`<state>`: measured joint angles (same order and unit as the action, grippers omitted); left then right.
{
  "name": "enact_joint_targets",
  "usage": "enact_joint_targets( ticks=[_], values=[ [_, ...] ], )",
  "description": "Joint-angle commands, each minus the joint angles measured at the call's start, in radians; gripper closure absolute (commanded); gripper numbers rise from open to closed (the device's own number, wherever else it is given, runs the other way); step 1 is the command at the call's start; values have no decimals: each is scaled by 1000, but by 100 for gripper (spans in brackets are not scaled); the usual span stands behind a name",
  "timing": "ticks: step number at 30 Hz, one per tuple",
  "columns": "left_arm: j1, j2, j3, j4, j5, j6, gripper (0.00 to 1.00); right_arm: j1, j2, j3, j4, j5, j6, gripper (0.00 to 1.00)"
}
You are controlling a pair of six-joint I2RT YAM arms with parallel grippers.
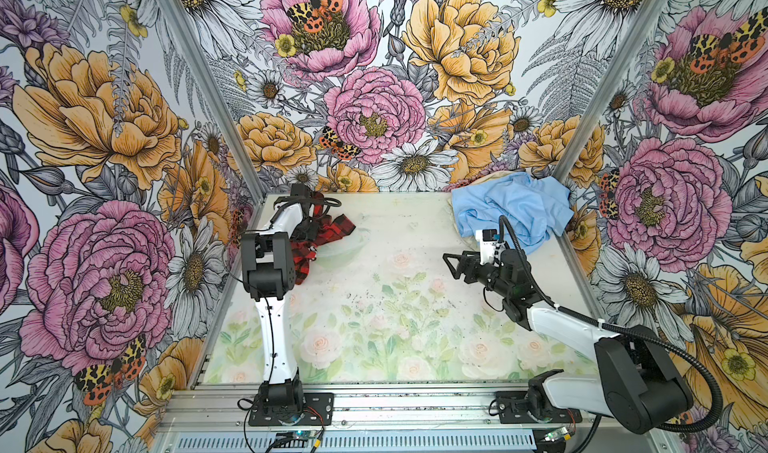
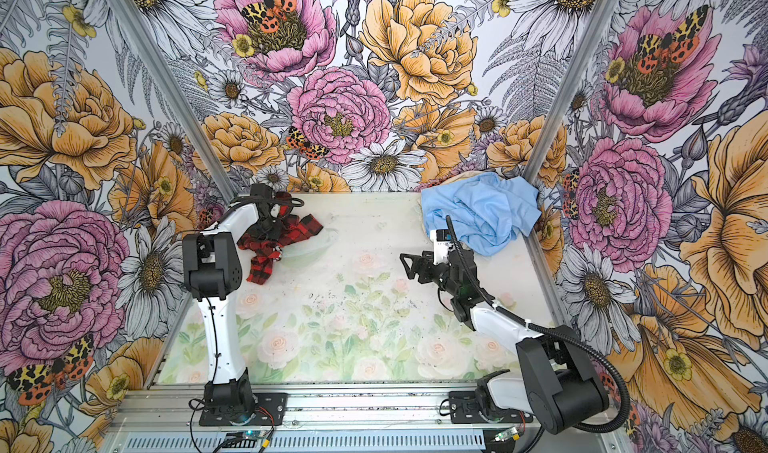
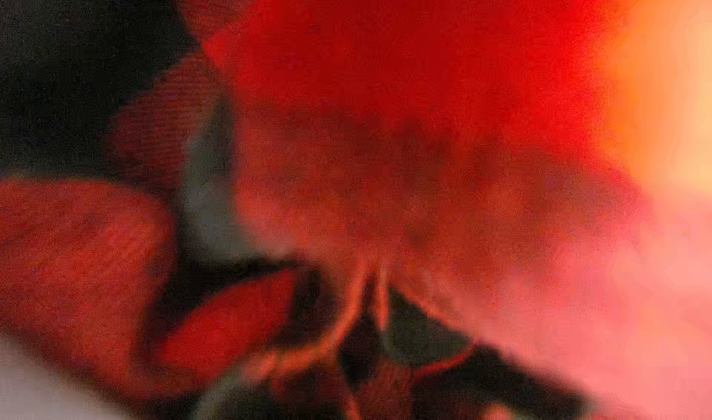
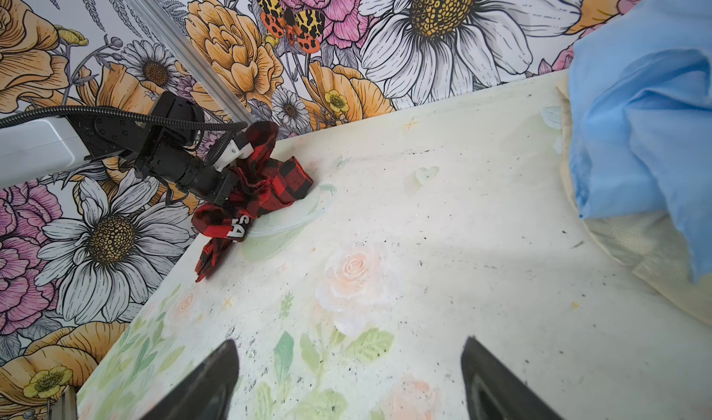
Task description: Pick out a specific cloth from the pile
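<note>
The cloth (image 1: 328, 233) is pinched by the left pincer (image 4: 227, 185) near the far left corner of the speckled, rose-printed table (image 1: 374, 305). The right pincer (image 1: 451, 264) is held spread. The table is enclosed by floral walls (image 1: 374, 77).

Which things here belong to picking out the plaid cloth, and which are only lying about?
In the job: plaid cloth, far left; left hand, shut on it.
Lying about: light-blue cloth, cream cloth under it, far right; right hand, open, holding nothing.
</note>
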<state>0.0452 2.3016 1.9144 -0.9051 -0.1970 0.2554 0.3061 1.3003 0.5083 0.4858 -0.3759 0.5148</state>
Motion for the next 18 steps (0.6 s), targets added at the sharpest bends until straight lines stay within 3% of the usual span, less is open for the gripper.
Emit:
enact_joint_targets(
  ticks=[1,5,10,13,15,18],
  values=[
    [-15,-49,-25,22,-38,-31,100,-6,-17,9,4,-9,-12,9],
    [-30,-169,-14,35,-138,-53,100,-6,-14,11,7,-12,-9,10],
    [-71,-237,21,35,-512,5,100,-7,-19,9,8,-16,-6,10],
    [-90,-236,31,46,-641,59,100,-6,-18,9,12,-19,-3,10],
    [-111,-224,19,83,-751,127,100,-6,-13,8,13,-19,-2,10],
    [-151,-197,-60,274,-951,347,100,-6,-8,10,14,-18,-4,10]
  ],
)
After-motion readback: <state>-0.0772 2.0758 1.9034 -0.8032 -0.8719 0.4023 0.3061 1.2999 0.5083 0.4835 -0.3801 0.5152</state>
